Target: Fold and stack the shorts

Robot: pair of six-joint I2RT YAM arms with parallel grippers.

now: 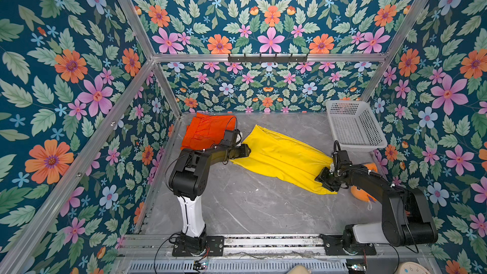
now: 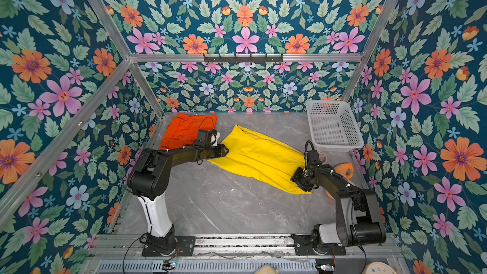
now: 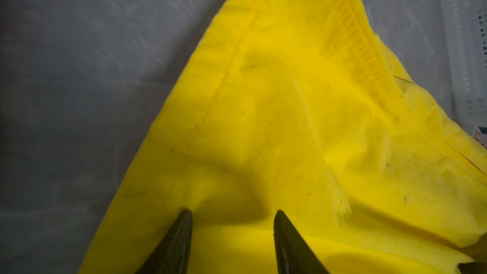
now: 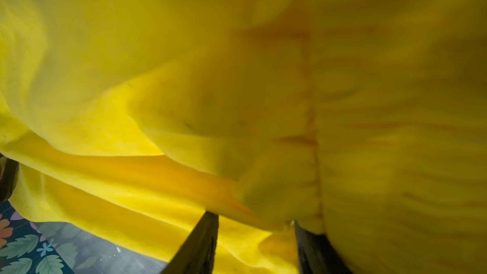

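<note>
A: Left pincer (image 3: 233, 211) tips sit right under the wrist cam: spread, resting on the yellow shorts (image 3: 290, 117) near one edge, flat cloth between them. Nothing nipped.
B: Right pincer (image 4: 253, 218)?
A: Cloth is bunched over it and blurred. A fold runs into the gap, but gripped or not, can't tell.
B: Where do the yellow shorts lie?
A: Diagonal across the mid worktop (image 1: 250, 206), one end at the left pincer, the other at the right one. Orange shorts (image 1: 208, 133) are at the far left corner and look folded already.
B: Risks?
A: One: thin cloth, several layers. If the left closes shallow it takes only the top layer and the fold splits open.
B: Or on a smooth worktop it just shoves the cloth into a ridge.
A: Two: the ends aren't gripped alike. One lifts, the other slips, and the fold goes skew.
B: In both top views the left wrist overlaps the orange shorts. A sweep back could rake them out of shape.
A: Three: the fish (image 1: 361, 195) is just beside the right arm, near that hem. It could get knocked, or trapped under the cloth.
B: Basket (image 1: 353, 127)?
A: Far right corner, apart from the cloth. No worry.
</note>
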